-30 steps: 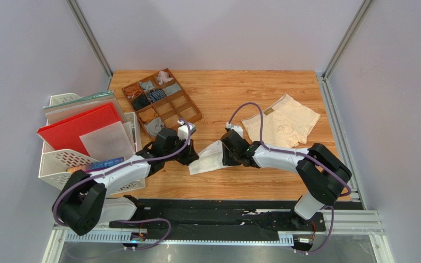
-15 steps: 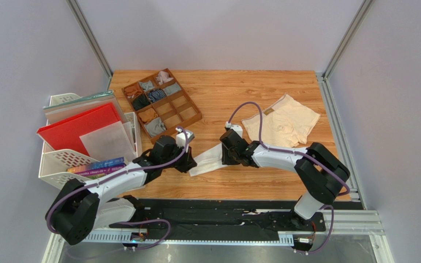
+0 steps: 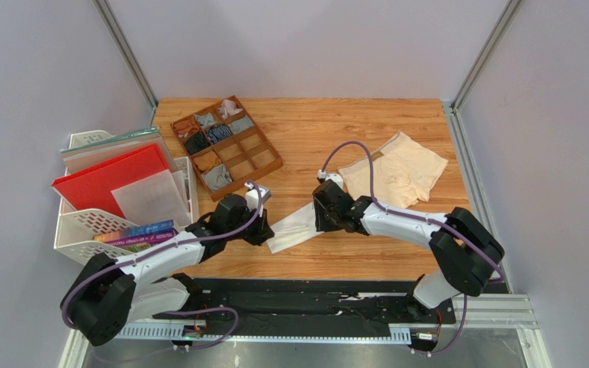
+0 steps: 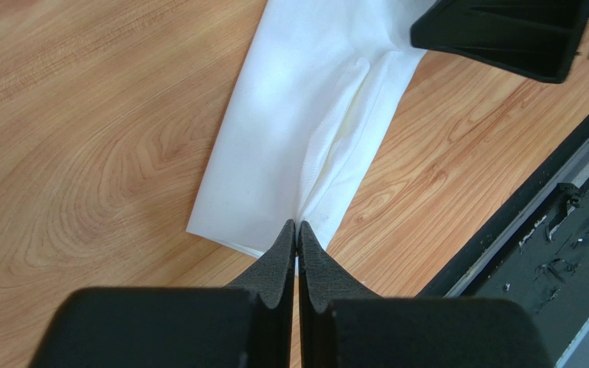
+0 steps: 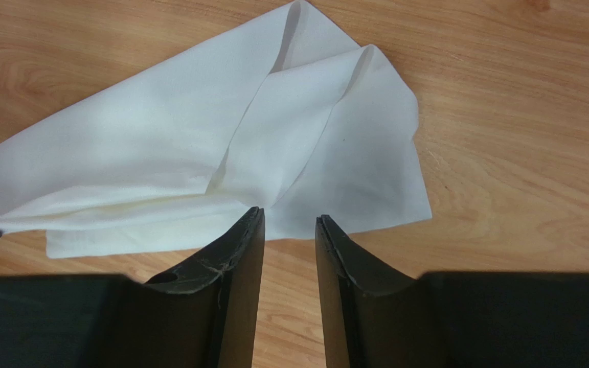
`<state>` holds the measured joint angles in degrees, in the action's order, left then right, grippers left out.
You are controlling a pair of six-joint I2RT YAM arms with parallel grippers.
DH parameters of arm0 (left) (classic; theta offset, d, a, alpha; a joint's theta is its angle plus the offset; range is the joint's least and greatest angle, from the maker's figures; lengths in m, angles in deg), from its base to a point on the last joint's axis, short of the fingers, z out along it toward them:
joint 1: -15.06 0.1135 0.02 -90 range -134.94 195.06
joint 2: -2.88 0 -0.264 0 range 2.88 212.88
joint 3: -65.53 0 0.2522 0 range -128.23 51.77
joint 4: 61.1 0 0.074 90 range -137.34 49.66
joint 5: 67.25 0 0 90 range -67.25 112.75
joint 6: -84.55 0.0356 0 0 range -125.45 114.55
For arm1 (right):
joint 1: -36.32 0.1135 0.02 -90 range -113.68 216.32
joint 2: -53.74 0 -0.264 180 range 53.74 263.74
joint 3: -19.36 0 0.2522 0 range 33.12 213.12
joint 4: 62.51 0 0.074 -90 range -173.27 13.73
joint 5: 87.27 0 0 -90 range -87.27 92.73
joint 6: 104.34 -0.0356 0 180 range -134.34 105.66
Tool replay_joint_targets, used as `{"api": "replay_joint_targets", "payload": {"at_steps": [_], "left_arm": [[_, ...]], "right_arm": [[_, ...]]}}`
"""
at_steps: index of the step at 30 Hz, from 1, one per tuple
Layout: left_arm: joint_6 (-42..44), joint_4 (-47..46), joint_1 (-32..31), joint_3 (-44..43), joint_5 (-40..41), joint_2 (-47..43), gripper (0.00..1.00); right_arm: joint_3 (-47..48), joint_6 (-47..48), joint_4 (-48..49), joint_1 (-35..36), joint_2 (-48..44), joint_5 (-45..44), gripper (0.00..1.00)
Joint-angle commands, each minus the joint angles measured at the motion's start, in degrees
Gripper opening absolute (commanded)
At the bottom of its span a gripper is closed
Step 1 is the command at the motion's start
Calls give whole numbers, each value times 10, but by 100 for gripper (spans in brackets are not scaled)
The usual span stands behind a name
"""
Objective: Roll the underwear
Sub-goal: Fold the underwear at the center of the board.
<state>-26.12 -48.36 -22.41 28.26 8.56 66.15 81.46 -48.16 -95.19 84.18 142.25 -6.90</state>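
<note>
**White briefs stretched between the two grippers**

The white underwear (image 4: 305, 130) lies on the wooden tabletop (image 3: 313, 130) around its middle, towards the near edge. It is folded into a long narrow strip that runs from near-left to far-right between the two arms.

The left gripper (image 4: 297, 230) is closed tight on the strip's near-left end. Its two fingertips meet with a pinch of cloth between them, and a crease runs up the fabric from that spot.

The right gripper (image 5: 290, 226) sits at the strip's other end with its fingers a narrow gap apart. Bare wood shows between them, and the edge of the cloth lies just at their tips, so it visibly clamps nothing. The right wrist view shows overlapping folded layers at this end, spread wider than at the pinched end.

The cream-beige underwear (image 3: 397, 170) lies flat and unrolled at the far right of the tabletop, well apart from both grippers.

A wooden divider tray (image 3: 253, 146) sits at the far left, with small rolled garments in several of its compartments. Left of the tabletop, a white rack (image 3: 82, 226) holds a red folder (image 3: 109, 180).
</note>
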Motion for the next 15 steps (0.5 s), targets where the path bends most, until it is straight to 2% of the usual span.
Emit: {"api": "replay_joint_targets", "payload": {"at_steps": [1, 15], "left_arm": [[-8, -4, -4, 5, 6, -16, 0], [15, -6, -42, -3, -13, -4, 0]], "right_arm": [[2, 21, -24, -2, -52, 4, 36], [-11, -36, 11, -30, -7, 15, 37]]}}
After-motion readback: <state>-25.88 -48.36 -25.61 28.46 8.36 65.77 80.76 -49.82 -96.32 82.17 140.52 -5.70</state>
